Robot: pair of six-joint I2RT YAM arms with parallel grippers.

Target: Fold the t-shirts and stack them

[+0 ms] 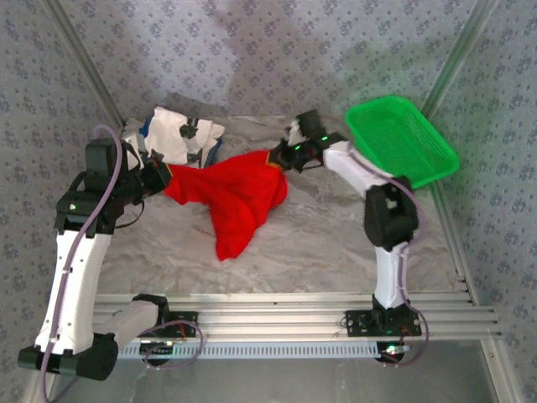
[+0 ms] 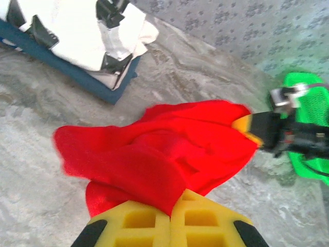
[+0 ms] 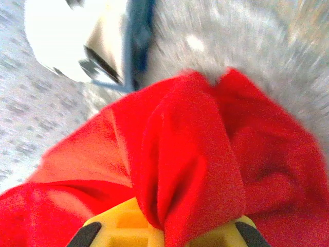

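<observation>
Both arms bend inward. The left gripper clamps the left edge of the red t-shirt at centre frame, and the right gripper pinches its upper right corner. The white t-shirt lies upper left.

Open table near-side of red shirt; white shirt blocks back-L, green basket back-R.

The red shirt is pinched at 2 ends, by the left gripper at its left and the right gripper at its far right. A white shirt is seen behind it, a basket to its right.
</observation>
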